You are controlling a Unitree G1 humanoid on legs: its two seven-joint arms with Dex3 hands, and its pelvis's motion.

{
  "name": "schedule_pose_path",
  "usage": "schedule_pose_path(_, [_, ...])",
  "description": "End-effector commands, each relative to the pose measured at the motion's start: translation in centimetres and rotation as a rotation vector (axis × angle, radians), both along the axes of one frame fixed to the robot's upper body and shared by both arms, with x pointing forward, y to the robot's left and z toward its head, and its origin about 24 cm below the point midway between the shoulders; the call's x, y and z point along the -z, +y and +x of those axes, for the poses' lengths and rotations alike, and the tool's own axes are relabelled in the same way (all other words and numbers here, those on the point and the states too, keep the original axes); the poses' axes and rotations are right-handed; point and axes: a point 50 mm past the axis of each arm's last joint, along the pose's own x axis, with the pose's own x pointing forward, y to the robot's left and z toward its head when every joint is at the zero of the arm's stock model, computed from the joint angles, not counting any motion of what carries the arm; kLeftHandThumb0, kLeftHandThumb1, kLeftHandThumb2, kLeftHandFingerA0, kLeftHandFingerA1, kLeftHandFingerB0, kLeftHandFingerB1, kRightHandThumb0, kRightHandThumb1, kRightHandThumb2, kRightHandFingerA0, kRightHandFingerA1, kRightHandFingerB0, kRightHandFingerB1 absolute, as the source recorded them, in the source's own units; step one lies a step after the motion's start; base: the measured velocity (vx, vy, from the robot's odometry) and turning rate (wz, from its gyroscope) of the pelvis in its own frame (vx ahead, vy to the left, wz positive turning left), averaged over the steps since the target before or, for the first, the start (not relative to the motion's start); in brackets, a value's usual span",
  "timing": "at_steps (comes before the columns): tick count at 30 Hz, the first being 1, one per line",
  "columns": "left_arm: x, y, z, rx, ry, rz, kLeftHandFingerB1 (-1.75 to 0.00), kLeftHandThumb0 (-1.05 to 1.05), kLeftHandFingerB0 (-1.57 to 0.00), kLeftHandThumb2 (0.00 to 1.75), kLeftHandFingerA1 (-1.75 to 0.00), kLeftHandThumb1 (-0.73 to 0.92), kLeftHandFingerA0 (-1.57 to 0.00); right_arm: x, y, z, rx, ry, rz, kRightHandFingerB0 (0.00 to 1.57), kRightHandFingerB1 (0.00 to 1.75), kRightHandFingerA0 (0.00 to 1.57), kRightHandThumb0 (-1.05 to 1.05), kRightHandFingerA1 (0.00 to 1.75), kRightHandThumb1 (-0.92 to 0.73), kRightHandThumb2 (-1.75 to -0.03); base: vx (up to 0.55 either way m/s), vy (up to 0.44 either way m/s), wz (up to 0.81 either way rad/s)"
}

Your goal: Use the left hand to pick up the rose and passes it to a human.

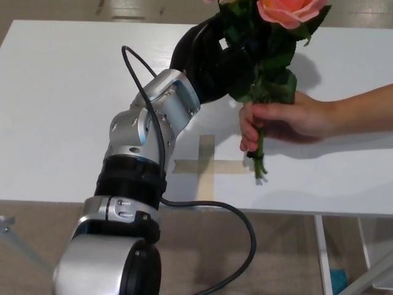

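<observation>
— Across the whole scene, what is the biggest thing?
— A white tabletop (61, 110), filling most of the head view. A cross of tan tape (206, 165) is stuck near its front edge, and a strip of floor (37, 246) shows below that edge.
— And the robot?
— Its left arm (138, 166) rises from the bottom left, silver and black, with a black cable (202, 212) looping off it past the tabletop's edge. The left hand (206, 61) sits at the top of the arm, over the tabletop.
— Is that hand holding anything?
— Yes. Its black fingers are wrapped around the leafy upper part of the rose bunch (270, 55), just under the pink bloom, which is cut off by the top edge of the view.
— Where are the stems?
— They hang down from the leaves, above the tabletop and to the right of the tape cross. A person's hand (279, 123) reaches in from the right and is closed around the stems just below the robot's hand, so both hold the bunch at once.
— The right hand?
— It does not show.
</observation>
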Motion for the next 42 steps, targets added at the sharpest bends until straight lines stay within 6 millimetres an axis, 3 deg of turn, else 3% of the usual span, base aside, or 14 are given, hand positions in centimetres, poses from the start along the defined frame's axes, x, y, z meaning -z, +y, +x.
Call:
schedule_pose_path(1, [0.6,-1.1,-0.7,0.039,-0.028,0.03,-0.53,-0.19,-0.83,0.64,-0.77,0.81,-1.0,0.4,-0.1,-0.9,-0.005,0.04,0.006,0.49,0.38,0.63,-0.32,0.42,-0.72,-0.61,0.0,0.0,0.0])
schedule_pose_path(2, [0.6,-1.1,-0.7,0.039,-0.028,0.031,-0.53,-0.19,-0.83,0.64,-0.77,0.81,-1.0,0.4,-0.1,-0.9,-0.005,0.04,0.006,0.49,0.38,0.63,-0.32,0.42,-0.72,-0.61,0.0,0.0,0.0])
schedule_pose_path(3, [0.5,-0.8,-0.7,0.056,-0.054,0.057,-0.44,-0.27,-0.06,0.95,-0.57,0.53,-0.37,0.4,-0.2,-0.8,-0.01,0.04,0.002,0.49,0.38,0.63,-0.32,0.42,-0.72,-0.61,0.0,0.0,0.0])
schedule_pose_path(4, [0.5,-0.6,-0.6,0.069,-0.069,0.075,-0.17,-0.47,-0.02,0.72,-0.32,0.56,-0.05,0.3,-0.2,-0.8,-0.013,0.041,0.001,0.49,0.38,0.63,-0.32,0.42,-0.72,-0.61,0.0,0.0,0.0])
schedule_pose_path(6, [0.5,-0.5,-0.6,0.079,-0.077,0.085,-0.17,-0.47,-0.02,0.72,-0.32,0.56,-0.05,0.3,-0.2,-0.8,-0.015,0.041,0.0,0.49,0.38,0.63,-0.32,0.42,-0.72,-0.61,0.0,0.0,0.0])
schedule_pose_path(7, [0.4,-0.2,-0.6,0.112,-0.116,0.131,-0.03,-0.69,0.0,0.58,0.0,0.44,0.0,0.3,-0.3,-0.7,-0.015,0.042,-0.001,0.49,0.38,0.63,-0.32,0.42,-0.72,-0.61,0.0,0.0,0.0])
schedule_pose_path(13, [0.3,0.5,-0.5,0.161,-0.148,0.224,-0.08,-0.83,0.0,0.58,0.0,0.47,0.0,0.4,-0.2,-0.8,-0.015,0.047,0.001,0.49,0.38,0.62,-0.32,0.42,-0.72,-0.61,0.0,0.0,0.0])
schedule_pose_path(21, [0.6,1.0,-0.7,0.192,-0.158,0.273,-0.03,-0.76,0.0,0.58,0.0,0.47,0.0,0.4,-0.1,-0.9,-0.02,0.052,0.003,0.49,0.37,0.62,-0.33,0.42,-0.72,-0.61,0.0,0.0,0.0])
schedule_pose_path(32, [-0.2,5.6,0.1,0.238,-0.249,0.529,0.0,-0.77,0.0,0.56,0.0,0.49,0.0,0.3,-0.2,-0.7,-0.017,0.045,0.001,0.48,0.37,0.61,-0.33,0.42,-0.71,-0.61,0.0,0.0,0.0])
schedule_pose_path(36, [-0.2,5.7,0.2,0.243,-0.253,0.536,0.0,-0.77,0.0,0.56,0.0,0.49,0.0,0.3,-0.2,-0.7,-0.016,0.045,0.001,0.48,0.37,0.61,-0.33,0.42,-0.71,-0.61,0.0,0.0,0.0])
schedule_pose_path(38, [-1.3,10.4,0.4,0.212,-0.298,0.793,-0.02,-0.81,0.0,0.56,0.0,0.5,0.0,0.4,-0.5,-1.1,0.007,0.043,-0.001,0.48,0.37,0.63,-0.32,0.42,-0.71,-0.61,0.0,0.0,0.0])
schedule_pose_path(40, [-1.3,11.0,0.4,0.215,-0.299,0.818,-0.02,-0.81,0.0,0.56,0.0,0.5,0.0,0.4,-0.5,-1.2,0.011,0.043,-0.001,0.48,0.37,0.63,-0.32,0.42,-0.71,-0.61,0.0,0.0,0.0])
schedule_pose_path(42, [-1.7,13.7,0.0,0.183,-0.318,0.908,-0.02,-0.82,0.0,0.56,0.0,0.5,0.0,0.6,-0.6,-1.6,0.029,0.043,0.001,0.48,0.37,0.64,-0.32,0.42,-0.71,-0.61,0.0,0.0,0.0])
